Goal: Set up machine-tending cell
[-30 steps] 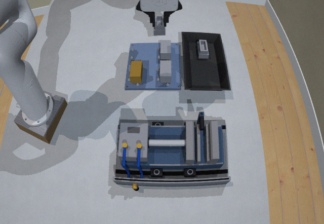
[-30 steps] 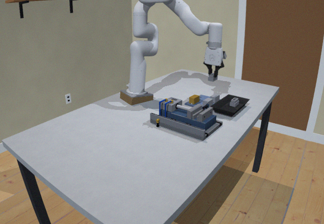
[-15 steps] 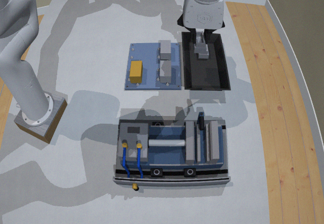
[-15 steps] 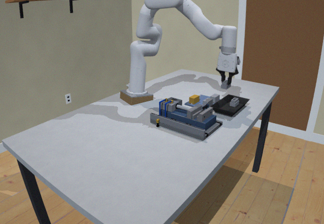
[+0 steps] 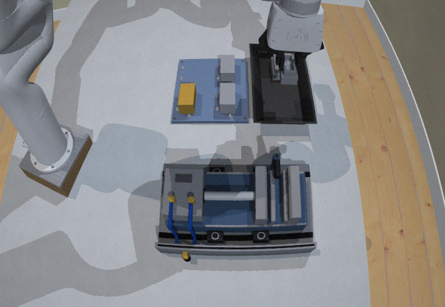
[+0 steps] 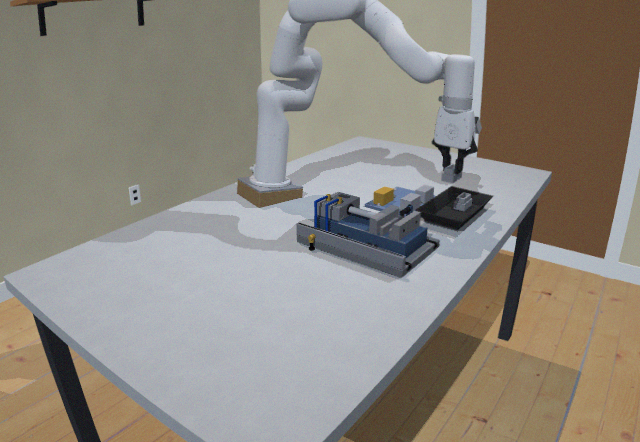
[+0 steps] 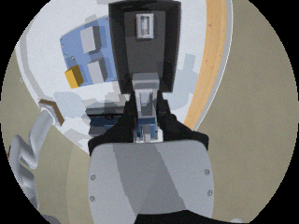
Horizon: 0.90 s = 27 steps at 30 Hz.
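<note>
My gripper (image 6: 451, 164) is shut on a grey finished part (image 6: 448, 173) with a pocket in its top. It holds the part in the air over the far end of the black outfeed tray (image 5: 282, 88). The held part fills the middle of the wrist view (image 7: 146, 103). A second finished part (image 6: 462, 200) lies pocket up on the tray floor, also in the wrist view (image 7: 145, 25). The blue infeed plate (image 5: 210, 92) carries two aluminium blanks (image 5: 227, 67) (image 5: 227, 97) and one brass blank (image 5: 186, 98). The vise (image 5: 235, 203) is open, with nothing in its gap (image 5: 278, 199).
The work stop rod (image 5: 276, 165) stands at the end of the gap nearer the infeed plate. Blue hoses (image 5: 181, 217) run from the vise's left block. Small pins stick up from the infeed plate. The arm's base (image 5: 53, 163) stands on a block at the left.
</note>
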Each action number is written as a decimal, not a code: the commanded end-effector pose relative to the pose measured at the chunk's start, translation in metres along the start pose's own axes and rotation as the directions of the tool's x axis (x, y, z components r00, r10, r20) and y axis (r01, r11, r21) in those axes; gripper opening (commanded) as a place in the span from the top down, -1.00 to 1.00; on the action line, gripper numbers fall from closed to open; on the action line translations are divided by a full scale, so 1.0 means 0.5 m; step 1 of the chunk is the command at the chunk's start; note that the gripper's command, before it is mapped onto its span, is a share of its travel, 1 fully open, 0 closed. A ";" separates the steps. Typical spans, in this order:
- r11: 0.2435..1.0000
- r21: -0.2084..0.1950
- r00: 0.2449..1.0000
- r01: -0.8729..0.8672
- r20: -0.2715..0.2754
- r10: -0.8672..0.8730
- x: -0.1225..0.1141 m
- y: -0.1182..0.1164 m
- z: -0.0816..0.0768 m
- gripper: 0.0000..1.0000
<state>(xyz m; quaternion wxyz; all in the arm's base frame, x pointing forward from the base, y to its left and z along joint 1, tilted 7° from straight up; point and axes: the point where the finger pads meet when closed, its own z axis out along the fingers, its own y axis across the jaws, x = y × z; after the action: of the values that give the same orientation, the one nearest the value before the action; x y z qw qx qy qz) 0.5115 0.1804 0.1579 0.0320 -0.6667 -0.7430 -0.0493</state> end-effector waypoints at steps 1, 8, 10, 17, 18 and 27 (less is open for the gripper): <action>1.000 -0.005 1.000 -0.001 0.000 0.001 -0.001 0.003 -0.004 1.00; 1.000 -0.005 1.000 -0.001 0.000 0.001 -0.001 0.003 -0.003 1.00; 1.000 -0.005 1.000 -0.001 0.000 0.001 -0.001 0.003 -0.003 1.00; 1.000 -0.005 1.000 -0.001 0.000 0.001 -0.001 0.003 0.001 1.00; 1.000 -0.005 1.000 -0.001 0.000 0.001 -0.001 0.003 0.002 1.00; 1.000 -0.005 1.000 -0.001 0.000 0.001 -0.001 0.004 0.017 1.00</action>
<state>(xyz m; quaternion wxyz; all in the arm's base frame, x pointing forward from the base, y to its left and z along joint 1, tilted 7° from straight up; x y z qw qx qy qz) 0.5120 0.1807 0.1502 0.0321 -0.6672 -0.7426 -0.0492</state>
